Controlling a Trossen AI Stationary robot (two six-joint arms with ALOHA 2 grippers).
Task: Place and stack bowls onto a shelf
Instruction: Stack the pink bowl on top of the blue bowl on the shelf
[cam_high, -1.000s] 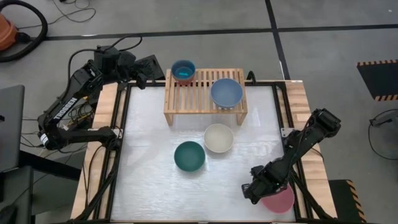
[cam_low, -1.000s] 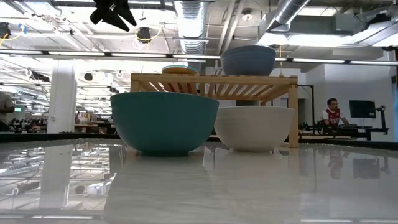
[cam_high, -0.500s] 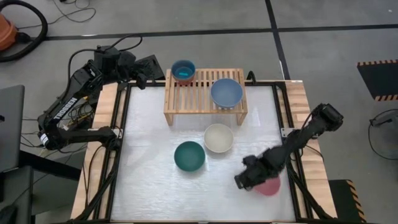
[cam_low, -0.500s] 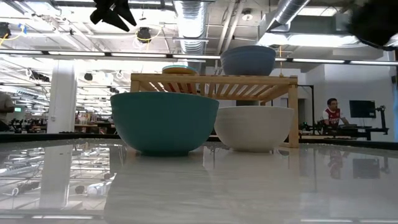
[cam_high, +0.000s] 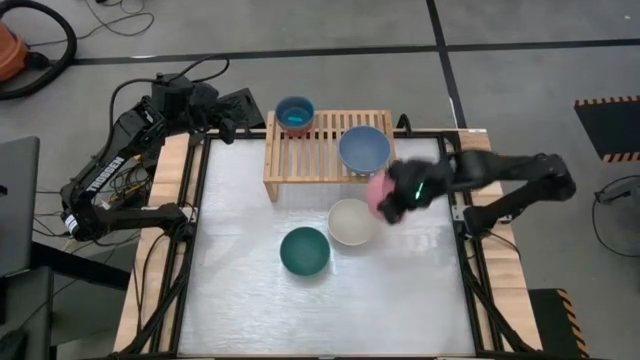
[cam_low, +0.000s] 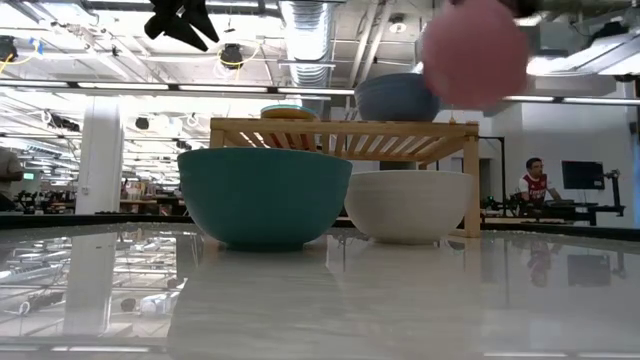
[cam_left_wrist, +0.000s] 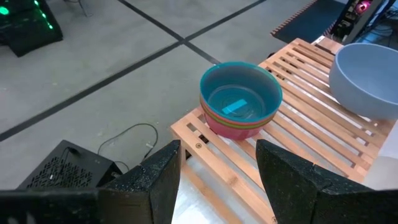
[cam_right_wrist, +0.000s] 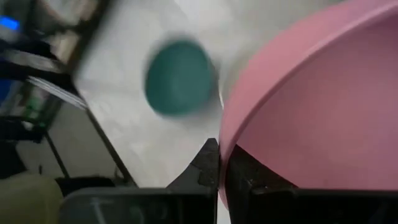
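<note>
The right pincer (cam_high: 392, 205) is clamped on the rim of the light pink bowl (cam_high: 378, 190), carrying it in the air above the desk (cam_high: 300, 310), at about 2 o'clock from the cream white bowl (cam_high: 351, 221) and just at 5 o'clock of the slate blue bowl (cam_high: 364, 149). The slate blue bowl sits on the shelf (cam_high: 310, 150). At the shelf's 11 o'clock corner stands the stack of smaller bowls (cam_high: 295, 114), cyan on top. The dark teal bowl (cam_high: 304, 251) rests on the desk at 8 o'clock from the cream one. The left pincer (cam_left_wrist: 217, 171) hangs beyond that shelf corner, its fingers apart and holding nothing.
</note>
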